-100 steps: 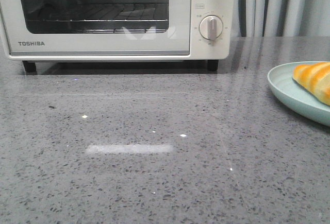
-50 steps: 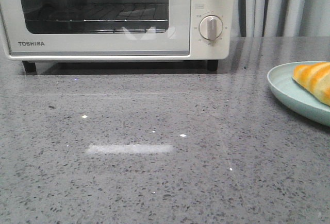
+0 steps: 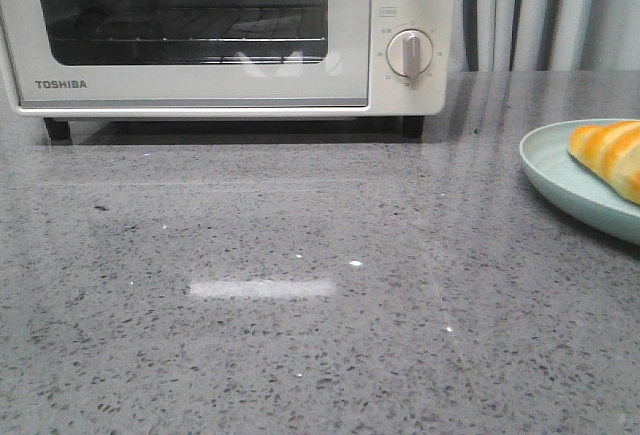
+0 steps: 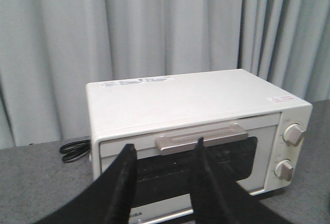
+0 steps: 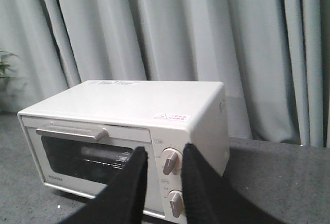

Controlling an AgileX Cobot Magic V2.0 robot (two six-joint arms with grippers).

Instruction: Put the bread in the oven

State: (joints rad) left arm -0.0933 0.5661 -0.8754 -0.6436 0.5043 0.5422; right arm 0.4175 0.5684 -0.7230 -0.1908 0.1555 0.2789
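The cream-white TOSHIBA oven (image 3: 200,35) stands at the back of the grey counter with its glass door closed. It also shows in the left wrist view (image 4: 196,121) and in the right wrist view (image 5: 129,131). The bread (image 3: 612,155), golden-yellow with orange stripes, lies on a pale blue plate (image 3: 560,180) at the right edge of the front view. My left gripper (image 4: 164,149) is open and empty, in the air in front of the oven's silver door handle (image 4: 201,139). My right gripper (image 5: 164,153) is open and empty, facing the oven's dials (image 5: 170,163).
The speckled grey counter (image 3: 300,305) stretches in front of the oven. Grey curtains (image 4: 154,28) hang behind it. A black power cord (image 4: 75,149) lies coiled beside the oven on its far-from-dials side. Neither arm shows in the front view.
The bright reflection on the counter has shortened at its left end. The oven, plate and bread have not moved.
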